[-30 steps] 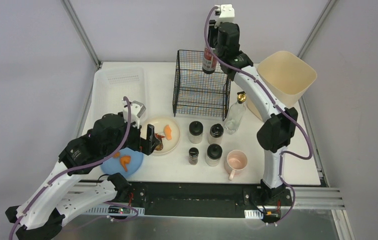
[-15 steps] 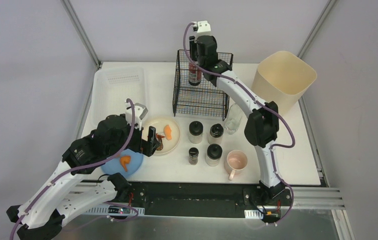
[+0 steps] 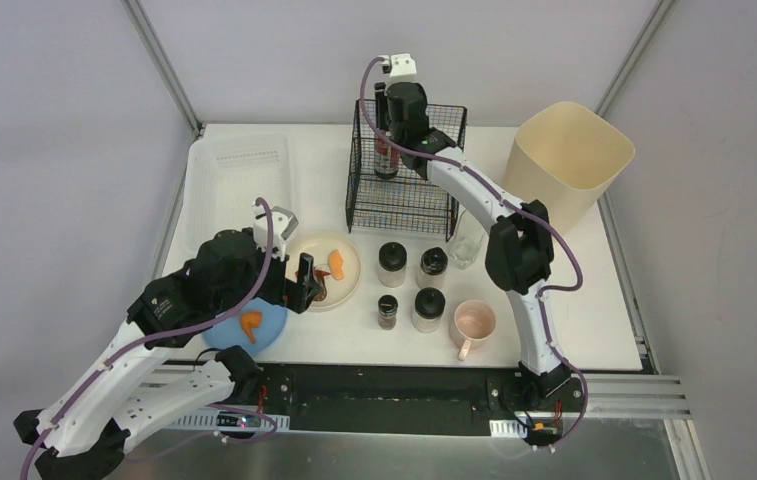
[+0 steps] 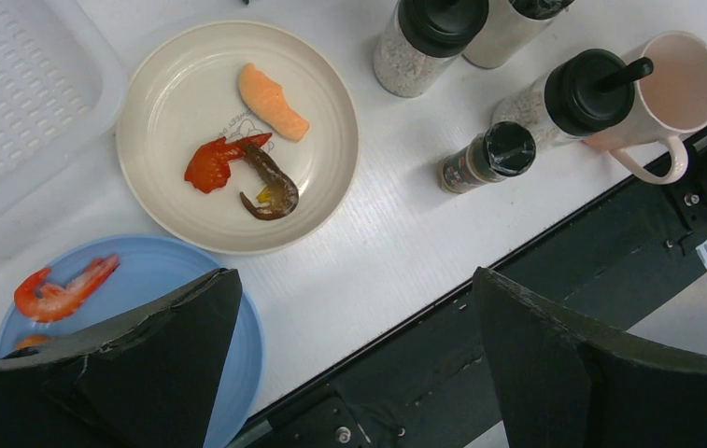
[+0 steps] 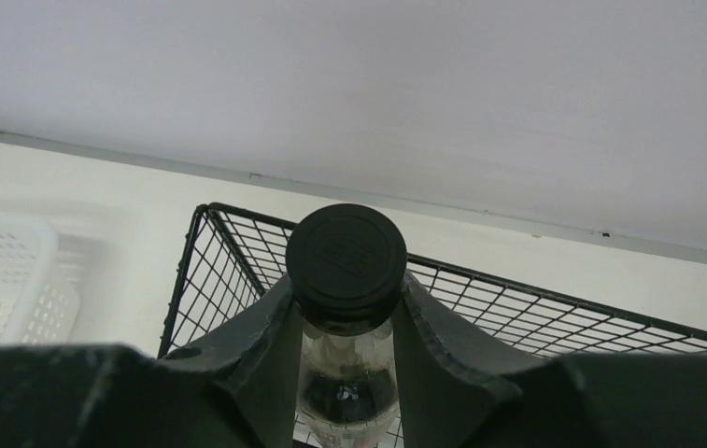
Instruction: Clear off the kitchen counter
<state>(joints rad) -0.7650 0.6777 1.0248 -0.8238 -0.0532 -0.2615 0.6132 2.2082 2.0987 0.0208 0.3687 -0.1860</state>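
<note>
Across the kitchen counter [image 3: 594,335], the wide white top under both arms, most of the clutter sits out in the open, so I'd judge the job early, approx. one item in.

Beige bin [image 3: 539,180], far-R corner: nothing visible inside. Wire basket [image 3: 399,205], far centre: the only thing in or over it is the dark bottle [image 3: 385,152], upright at its far-L corner. Can't tell if the base touches the basket floor. White tray [image 3: 216,200], far L: shows nothing in it.

R gripper [image 5: 346,308] is clamped on that bottle's neck just below the black cap, one finger each side. L gripper [image 4: 349,373] hovers spread wide w/ nothing between the fingers, above the near-L part of the counter by the two plates.

Left to do, by my read:
- cream plate [image 4: 158,93] & blue plate [image 4: 162,257], side by side at near L
- clear glass bottle [image 3: 466,240] near the bin, partly hidden behind the R arm
- pink mug [image 3: 474,323] near the front edge
- four shaker jars [image 3: 391,263] in a block between cream plate & mug
- scraps: salmon piece [image 4: 273,101] & red-brown shrimp [image 4: 237,166] on the cream plate, another shrimp [image 4: 60,289] on the blue

Scraps prob. go to the bin, dishes to the tray, bottles & jars to the basket, but that's a guess.
</note>
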